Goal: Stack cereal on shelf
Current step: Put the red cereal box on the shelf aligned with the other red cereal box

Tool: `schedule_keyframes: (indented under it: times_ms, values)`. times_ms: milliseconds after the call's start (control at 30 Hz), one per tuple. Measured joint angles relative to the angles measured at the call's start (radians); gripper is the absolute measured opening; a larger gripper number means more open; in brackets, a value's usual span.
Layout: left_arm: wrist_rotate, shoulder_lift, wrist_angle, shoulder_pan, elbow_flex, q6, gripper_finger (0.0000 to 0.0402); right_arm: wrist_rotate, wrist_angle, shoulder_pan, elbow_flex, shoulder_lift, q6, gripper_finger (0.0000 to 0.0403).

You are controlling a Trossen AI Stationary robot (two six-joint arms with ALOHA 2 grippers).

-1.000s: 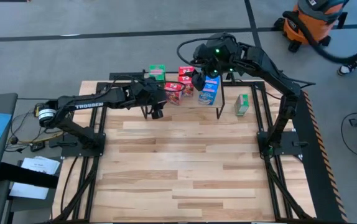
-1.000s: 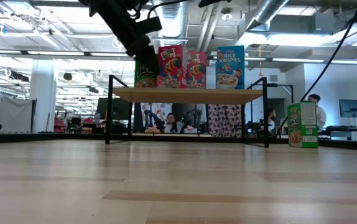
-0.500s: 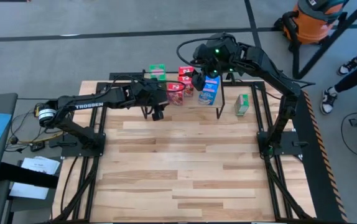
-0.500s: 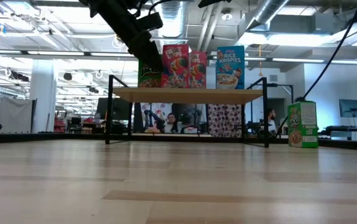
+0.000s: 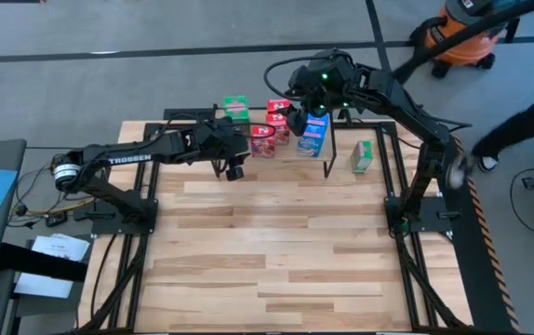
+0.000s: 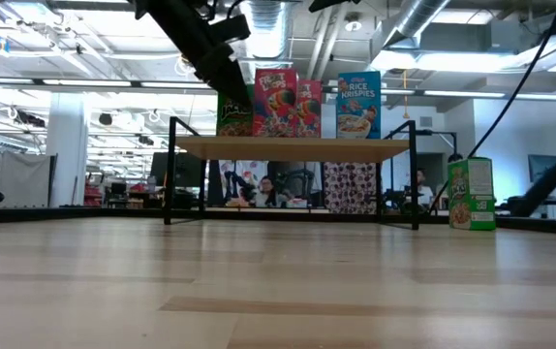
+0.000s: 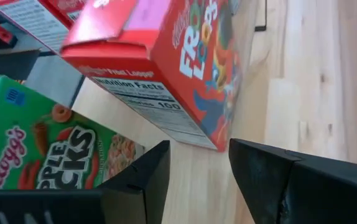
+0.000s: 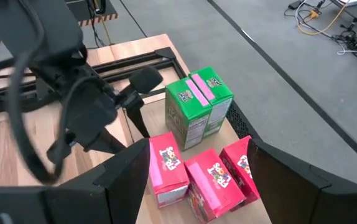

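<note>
The shelf (image 6: 293, 147) stands at the table's far middle. On it stand green, red and blue cereal boxes. Another green box (image 5: 362, 155) stands on the tabletop to the shelf's right. My left gripper (image 7: 198, 163) reaches over the shelf's left part, its fingers narrowly open, right at a red box (image 7: 166, 68), with a green box (image 7: 41, 155) beside it. My right gripper (image 8: 198, 149) hangs wide open above the shelf's boxes and holds nothing. My left gripper comes slanting down from the table's left, its fingertips (image 7: 157, 155) right by the red box's lower near corner (image 7: 219, 144). Nothing lies between the fingers. Whether a fingertip touches the box, I cannot tell. The box stands upright on the shelf.
The shelf's thin black legs (image 5: 330, 158) stand on the slatted tabletop (image 5: 276, 242). An orange vacuum (image 5: 462, 28) and a moving person (image 5: 518, 121) are beyond the table's right far corner.
The front red box has slid a little along the shelf top toward the table's right, staying upright. My left gripper has stayed beside its left side.
</note>
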Motion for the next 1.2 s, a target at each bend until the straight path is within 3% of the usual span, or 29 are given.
schedule_keyframes:
  times_ms: [600, 767, 1200]
  values:
    - [0.012, -0.072, -0.119, -0.017, 0.000, -0.064, 0.0155, 0.000, -0.001, 0.000, 0.000, 0.000, 0.000, 0.0291]
    - [0.094, -0.073, -0.103, -0.039, 0.000, -0.100, 0.0155, 0.000, 0.000, 0.000, 0.000, 0.000, 0.000, 0.0291]
    - [0.049, -0.066, 0.018, -0.044, 0.000, -0.081, 0.0155, 0.000, 0.000, 0.000, 0.000, 0.000, 0.001, 0.0291]
